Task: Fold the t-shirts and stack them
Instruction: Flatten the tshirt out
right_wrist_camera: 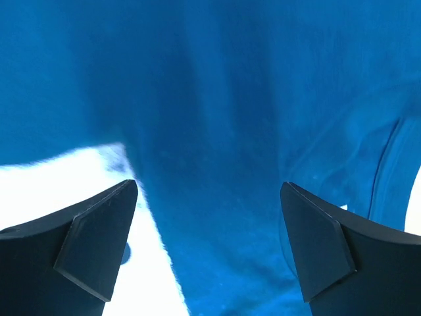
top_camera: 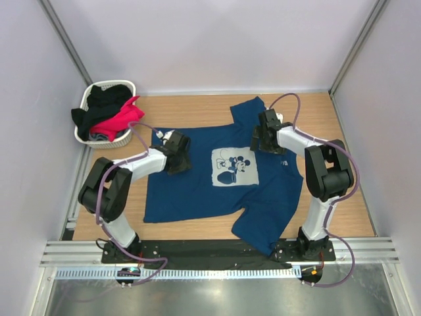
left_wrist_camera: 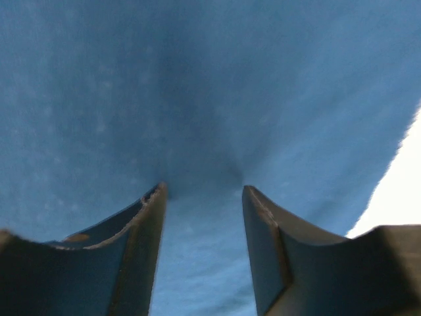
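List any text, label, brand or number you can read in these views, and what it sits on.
No text can be read in any view.
The chest print on the navy t-shirt: a cartoon picture only, no legible lettering.
The small pale mark on the shirt right of the print: too small to read.

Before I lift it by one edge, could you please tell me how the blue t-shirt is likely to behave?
The blue t-shirt lies flat but rumpled at its sleeves, so it will probably droop limply rather than hold shape. It looks thin, so it is likely light. Pushed, it would probably bunch on the wooden table rather than slide whole.
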Action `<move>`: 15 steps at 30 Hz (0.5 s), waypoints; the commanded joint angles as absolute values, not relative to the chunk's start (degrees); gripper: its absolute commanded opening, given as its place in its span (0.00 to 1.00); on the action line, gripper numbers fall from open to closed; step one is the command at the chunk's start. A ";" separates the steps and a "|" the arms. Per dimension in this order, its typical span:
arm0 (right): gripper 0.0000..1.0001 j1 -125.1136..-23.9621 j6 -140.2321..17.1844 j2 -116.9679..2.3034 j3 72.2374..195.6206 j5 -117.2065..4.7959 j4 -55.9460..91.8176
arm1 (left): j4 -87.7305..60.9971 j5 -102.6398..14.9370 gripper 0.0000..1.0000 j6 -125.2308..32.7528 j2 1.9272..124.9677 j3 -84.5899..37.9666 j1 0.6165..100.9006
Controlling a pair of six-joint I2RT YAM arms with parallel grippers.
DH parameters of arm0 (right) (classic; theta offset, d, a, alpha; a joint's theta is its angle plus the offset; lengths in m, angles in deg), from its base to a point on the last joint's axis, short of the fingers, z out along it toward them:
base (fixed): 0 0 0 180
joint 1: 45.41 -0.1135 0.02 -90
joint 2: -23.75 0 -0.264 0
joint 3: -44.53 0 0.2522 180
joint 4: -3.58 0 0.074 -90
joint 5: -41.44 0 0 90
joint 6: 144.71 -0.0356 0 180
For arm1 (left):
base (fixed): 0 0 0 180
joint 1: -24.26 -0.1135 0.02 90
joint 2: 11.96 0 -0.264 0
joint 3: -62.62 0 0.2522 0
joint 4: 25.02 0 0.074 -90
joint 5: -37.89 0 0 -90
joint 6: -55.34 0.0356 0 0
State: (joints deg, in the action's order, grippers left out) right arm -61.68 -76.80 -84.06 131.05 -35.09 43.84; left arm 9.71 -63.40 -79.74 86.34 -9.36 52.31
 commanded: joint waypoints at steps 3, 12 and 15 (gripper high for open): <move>0.96 -61.85 -79.58 -77.16 125.98 -31.51 39.76 | 6.40 -66.00 0.48 -84.23 84.90 -5.02 55.28; 0.95 -61.93 -83.45 -67.84 110.95 -30.28 39.05 | 8.77 -66.44 0.42 -89.67 83.24 1.83 60.99; 0.95 -61.93 -83.89 -64.68 106.03 -30.02 39.49 | 10.26 -66.00 0.42 -90.73 81.56 4.03 62.92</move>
State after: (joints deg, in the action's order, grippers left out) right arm -61.68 -82.17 -68.56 108.90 -32.31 40.13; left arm 3.28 -68.14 -87.28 81.21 -0.22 60.57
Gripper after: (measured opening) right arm 0.954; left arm 0.421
